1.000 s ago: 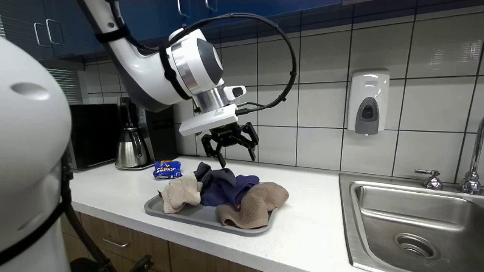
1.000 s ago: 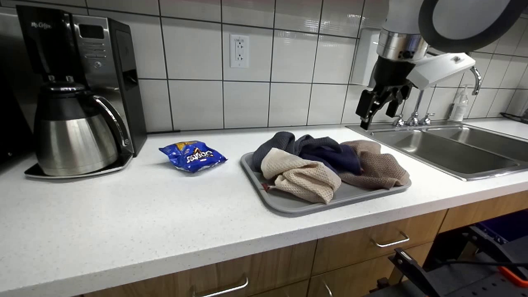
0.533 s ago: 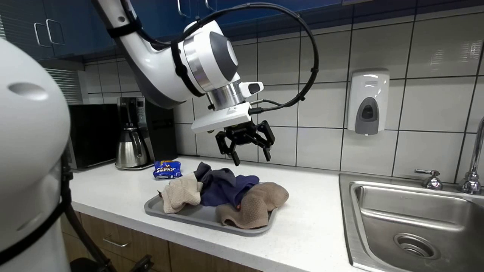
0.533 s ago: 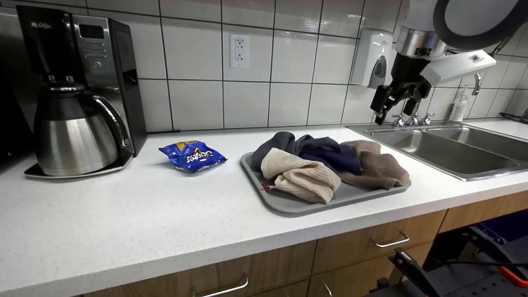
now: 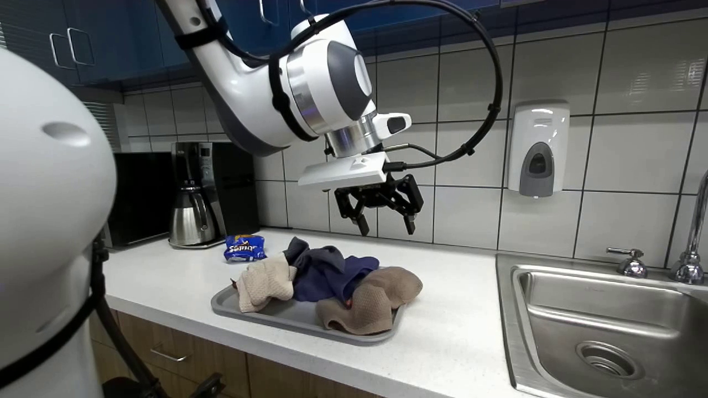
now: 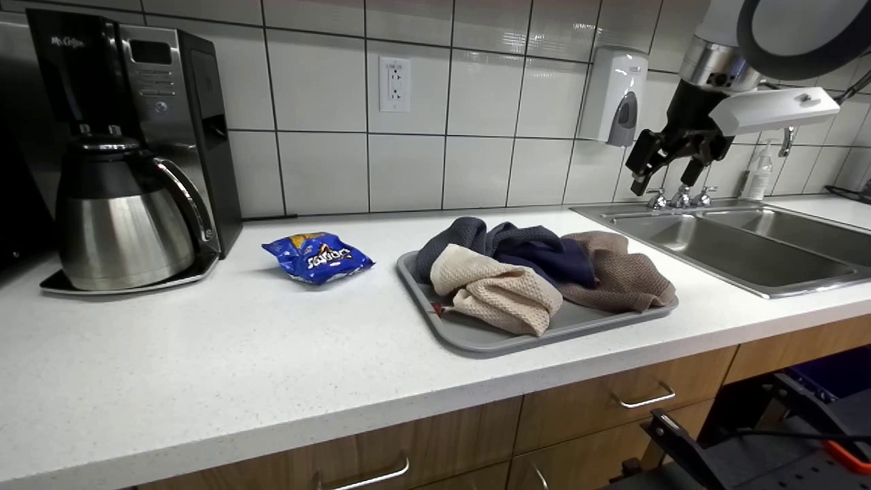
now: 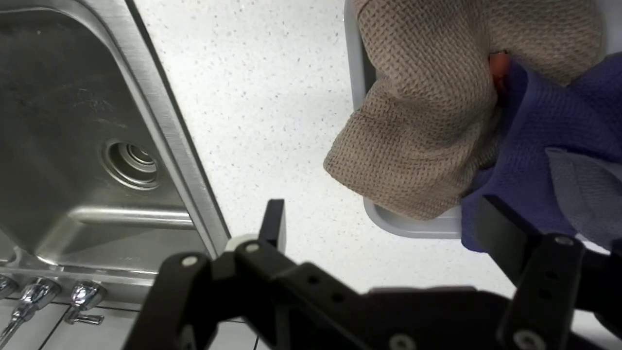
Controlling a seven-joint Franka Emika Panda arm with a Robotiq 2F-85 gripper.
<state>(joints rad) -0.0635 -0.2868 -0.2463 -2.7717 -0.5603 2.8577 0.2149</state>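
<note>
My gripper [image 5: 386,228] is open and empty, held in the air above the back of the counter; it also shows in an exterior view [image 6: 665,181]. Below it a grey tray [image 5: 301,314] bears several crumpled cloths. A cream cloth [image 6: 503,289] lies at one end, dark grey [image 5: 321,257] and navy blue [image 5: 334,282] cloths in the middle, and a brown cloth [image 5: 376,301] at the sink end. In the wrist view the open fingers [image 7: 386,223] span counter and tray corner. The brown cloth [image 7: 423,121] overhangs the rim. One finger overlaps the navy cloth in view; no contact shows.
A steel sink [image 5: 515,320] with taps lies beside the tray. A soap dispenser [image 5: 539,149] hangs on the tiled wall. A blue snack packet [image 6: 320,258] and a coffee maker with a steel carafe [image 6: 129,211] stand on the counter's far side. Blue cabinets hang overhead.
My gripper has moved sideways along the counter towards the sink, staying open. The tray, cloths and packet have not moved.
</note>
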